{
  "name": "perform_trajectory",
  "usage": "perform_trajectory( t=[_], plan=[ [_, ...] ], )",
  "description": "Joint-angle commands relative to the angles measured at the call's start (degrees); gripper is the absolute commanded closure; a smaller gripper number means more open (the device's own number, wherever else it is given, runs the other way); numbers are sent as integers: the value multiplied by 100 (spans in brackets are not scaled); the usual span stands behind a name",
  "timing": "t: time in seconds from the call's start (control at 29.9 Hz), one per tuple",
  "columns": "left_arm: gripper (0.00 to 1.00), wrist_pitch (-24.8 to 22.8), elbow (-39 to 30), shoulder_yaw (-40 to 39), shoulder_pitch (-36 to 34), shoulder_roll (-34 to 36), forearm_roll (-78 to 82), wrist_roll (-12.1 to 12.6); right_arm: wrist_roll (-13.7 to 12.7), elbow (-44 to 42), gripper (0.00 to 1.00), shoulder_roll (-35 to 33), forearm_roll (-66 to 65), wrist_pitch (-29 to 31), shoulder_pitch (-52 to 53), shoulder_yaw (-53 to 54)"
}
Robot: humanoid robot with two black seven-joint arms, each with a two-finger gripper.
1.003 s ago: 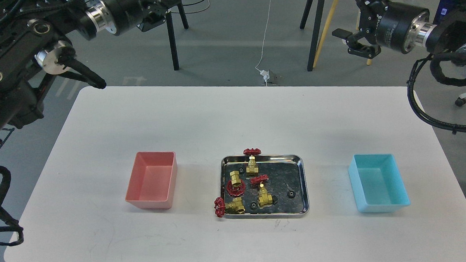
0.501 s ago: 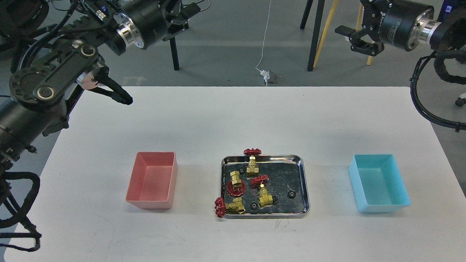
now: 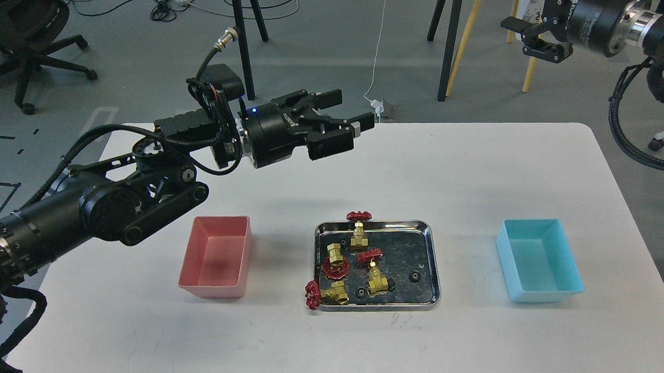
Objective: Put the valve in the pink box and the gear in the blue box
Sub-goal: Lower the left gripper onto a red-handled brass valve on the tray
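Several brass valves with red handwheels lie in a shiny steel tray (image 3: 433, 260) at the table's middle front; one valve (image 3: 359, 230) stands at the tray's back edge, another (image 3: 326, 293) hangs over its front left corner. Several tiny black gears lie among them, one gear (image 3: 416, 276) alone at the right. The pink box (image 3: 215, 257) stands left of the tray, the blue box (image 3: 539, 259) right of it; both are empty. My left gripper (image 3: 347, 112) is open and empty, high above the table behind the tray. My right gripper (image 3: 528, 37) is open and empty, raised beyond the far right corner.
The white table (image 3: 475, 165) ends in a straight front edge. Chair and stand legs, a white cable and a floor plug lie on the floor beyond the table's back edge.
My left arm has swung in from the far left, and its gripper now hangs over the table behind the tray. My right gripper has moved a little up and to the right.
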Motion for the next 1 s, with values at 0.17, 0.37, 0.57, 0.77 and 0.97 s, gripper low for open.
perform_trajectory(
  t=[0.17,0.37,0.57,0.77,0.97],
  plan=[
    [0,1307,353,360,1024,-87,2668,-2,-43,-8,2,-106,-8,-71,187,-22],
    [0,1325,615,492,1306,-412,2680,-2,-43,-16,2,-98,-70,-88,187,-39],
    [0,1325,1248,492,1341,-842,2680,-2,-43,-16,2,-97,-96,-79,196,-65],
    [0,1334,1750,544,1341,-1177,2660,-2,-43,-16,2,-89,-96,-79,187,-101],
    [0,1342,1829,659,1420,-1239,2546,-2,-34,-16,2,-97,-96,-71,169,-101]
  ],
)
